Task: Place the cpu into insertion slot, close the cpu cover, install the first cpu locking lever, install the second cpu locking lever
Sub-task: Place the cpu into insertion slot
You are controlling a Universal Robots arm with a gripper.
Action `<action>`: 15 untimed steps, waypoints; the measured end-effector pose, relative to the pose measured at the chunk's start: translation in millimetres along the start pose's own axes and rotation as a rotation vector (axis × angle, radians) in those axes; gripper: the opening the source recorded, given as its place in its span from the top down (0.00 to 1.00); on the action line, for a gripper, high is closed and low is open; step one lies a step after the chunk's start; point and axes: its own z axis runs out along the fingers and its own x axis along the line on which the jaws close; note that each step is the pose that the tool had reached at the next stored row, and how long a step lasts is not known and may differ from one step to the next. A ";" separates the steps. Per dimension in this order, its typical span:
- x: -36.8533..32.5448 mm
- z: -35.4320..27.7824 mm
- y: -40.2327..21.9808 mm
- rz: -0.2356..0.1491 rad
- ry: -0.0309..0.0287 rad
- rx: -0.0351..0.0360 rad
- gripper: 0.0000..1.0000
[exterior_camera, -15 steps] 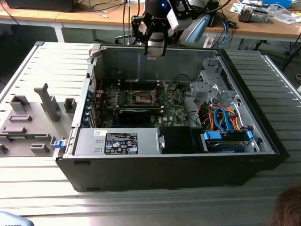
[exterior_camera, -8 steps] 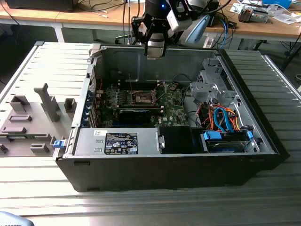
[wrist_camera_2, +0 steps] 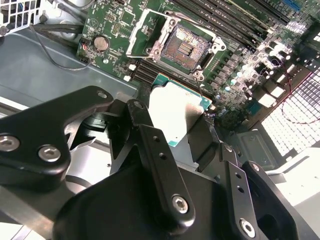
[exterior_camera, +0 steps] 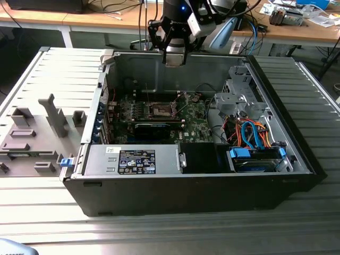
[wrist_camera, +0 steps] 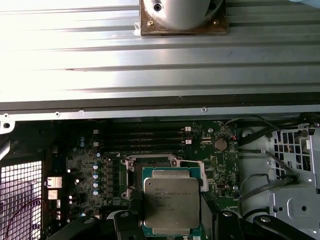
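A grey moulded fixture block (exterior_camera: pixel 32 141) sits well off on the exterior view's left. My black 2-finger claw (wrist_camera_2: pixel 175 120) is clamped on the small flat square silver-topped cpu (wrist_camera_2: pixel 177 107) by 2 opposite edges, above the open black case (exterior_camera: pixel 175 196). The square dark insertion slot with its brownish pin field (wrist_camera_2: pixel 186 47) lies below me, bare, with its thin silvery cpu cover frame (wrist_camera_2: pixel 142 30) swung open beside it. Long black memory slots (wrist_camera_2: pixel 220 17) run alongside, and I see nothing between chip and slot

The hand (wrist_camera_2: pixel 174 131) grips the cpu (wrist_camera_2: pixel 172 105), clear of the uncovered insertion slot (wrist_camera_2: pixel 185 48).
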 end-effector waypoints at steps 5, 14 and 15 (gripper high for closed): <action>0.5 0.9 -0.1 0.000 0.0000 0.0000 0.45; 1.8 4.2 -0.4 0.000 0.0000 0.0000 0.45; 1.7 4.3 -0.4 0.000 0.0000 -0.0001 0.45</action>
